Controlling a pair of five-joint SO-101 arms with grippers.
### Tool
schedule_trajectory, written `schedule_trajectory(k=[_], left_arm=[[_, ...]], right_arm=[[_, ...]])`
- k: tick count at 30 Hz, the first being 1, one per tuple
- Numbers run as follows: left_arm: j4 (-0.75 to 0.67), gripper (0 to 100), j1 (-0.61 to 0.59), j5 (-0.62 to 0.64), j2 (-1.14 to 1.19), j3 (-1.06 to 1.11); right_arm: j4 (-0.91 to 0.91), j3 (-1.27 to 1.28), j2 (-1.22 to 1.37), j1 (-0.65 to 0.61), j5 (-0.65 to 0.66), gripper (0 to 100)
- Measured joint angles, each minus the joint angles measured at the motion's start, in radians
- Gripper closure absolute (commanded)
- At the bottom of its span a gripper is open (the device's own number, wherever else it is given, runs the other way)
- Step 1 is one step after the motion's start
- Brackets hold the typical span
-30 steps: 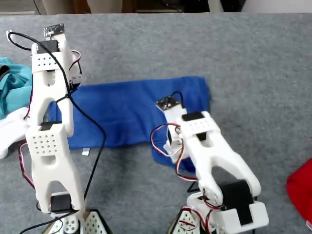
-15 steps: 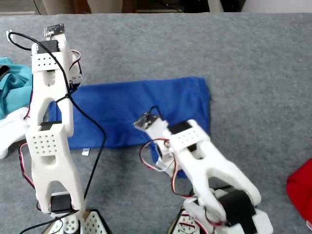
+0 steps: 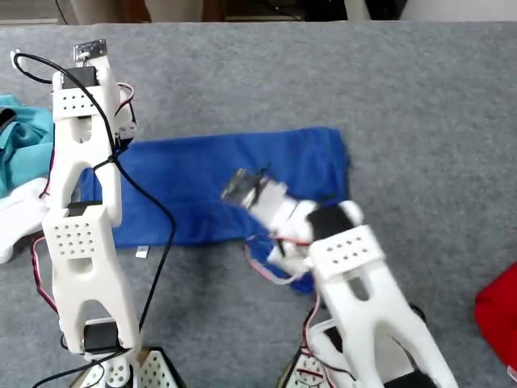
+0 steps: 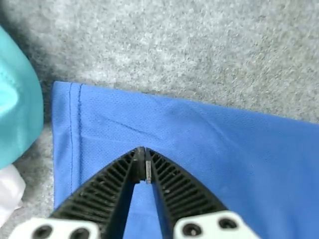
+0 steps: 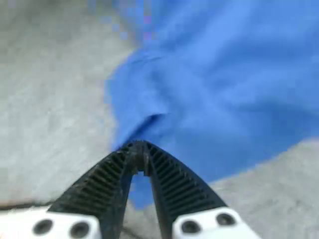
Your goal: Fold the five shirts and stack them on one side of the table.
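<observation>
1. Lying flat as a long folded band, the blue shirt (image 3: 210,178) is spread on the table (image 3: 420,89) beneath both pairs of jaws. Its hemmed end is just beyond the tips of the left jaws, and a loose corner is at the tips of the right jaws.
2. The cloth is judged light, thin and limp. It would sag and trail if lifted by one point, so hold is best taken at corners or along a hem, with both ends raised together.
3. The right jaws are closed, and a pucker of blue cloth is drawn up to their tips, so a pinch of the shirt is judged to be held.
4. The left jaws are closed tip to tip over smooth cloth; whether any is caught cannot be told.
5. A teal garment (image 3: 18,137) and a white garment (image 3: 18,218) are bunched just beside the left jaws, past the hem. A red garment (image 3: 501,311) lies well apart from the right jaws.
6. The table is covered in grey felt-like fabric, judged likely to drag on cloth. A thin strip of room is seen beyond its far edge.
</observation>
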Motion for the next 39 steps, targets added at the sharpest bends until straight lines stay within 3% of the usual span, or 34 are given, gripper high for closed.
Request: schedule_trajectory(k=[8,14,29,35,39], left_arm=[[0.000,98,0.000,0.000,0.000,0.000],[0.000,98,0.000,0.000,0.000,0.000],[0.000,98,0.000,0.000,0.000,0.000],[0.000,98,0.000,0.000,0.000,0.000],[0.000,98,-0.003,0.000,0.000,0.000]], right_arm=[[-0.272,-0.008,0.315,0.040,-0.006,99.4],[-0.310,-0.049,0.477,0.040,-0.014,99.4],[-0.226,0.061,0.236,-0.153,-0.014,99.4],[-0.183,0.061,0.224,-0.150,-0.012,99.4],[-0.166,-0.008,0.224,-0.051,-0.012,99.4]])
